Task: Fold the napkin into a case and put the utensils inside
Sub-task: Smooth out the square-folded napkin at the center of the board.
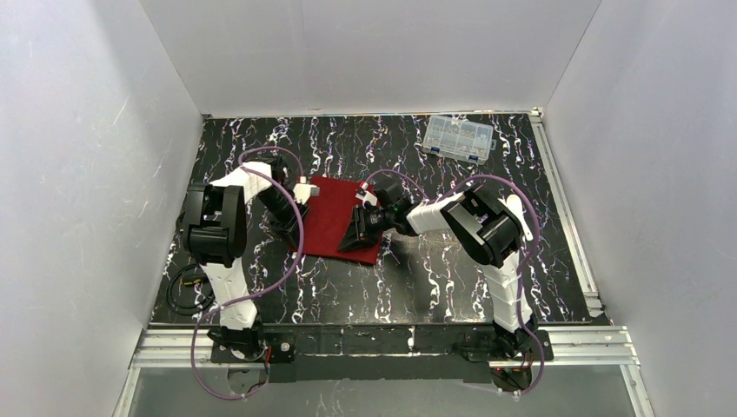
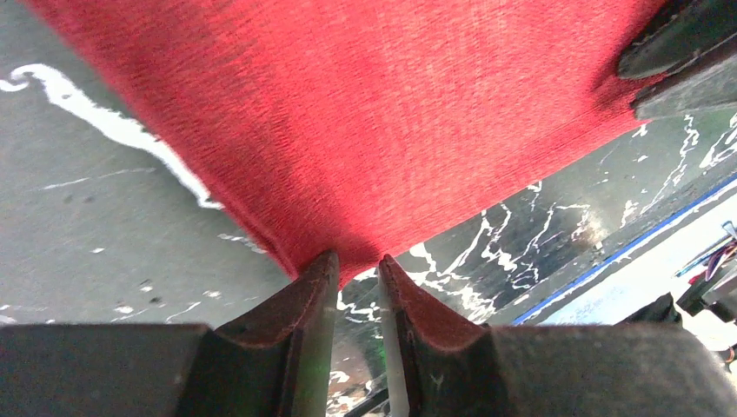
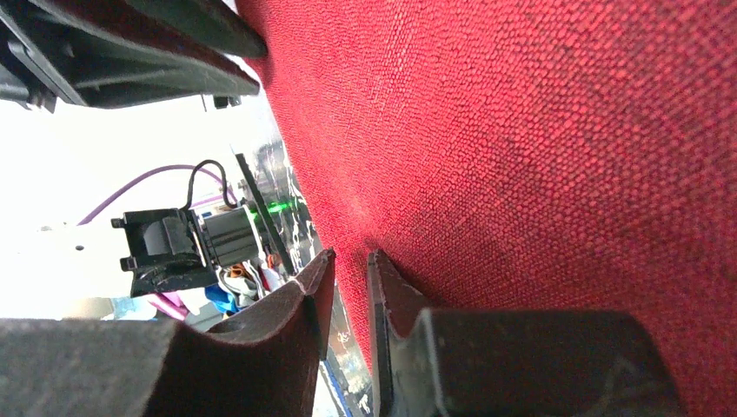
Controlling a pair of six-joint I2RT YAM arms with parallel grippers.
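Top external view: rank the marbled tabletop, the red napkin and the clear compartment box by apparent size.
1. marbled tabletop, largest by far
2. red napkin, partly hidden
3. clear compartment box, smallest, though it sits farther from the camera

napkin (image 1: 335, 217) on table (image 1: 434, 278), box (image 1: 458, 137) behind right

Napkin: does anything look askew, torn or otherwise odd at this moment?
Nothing torn or spilled. The napkin lies slightly skewed to the table edges, a left corner pinched by the left pincer and its front edge by the right pincer. A white spoon shows beside the right arm.
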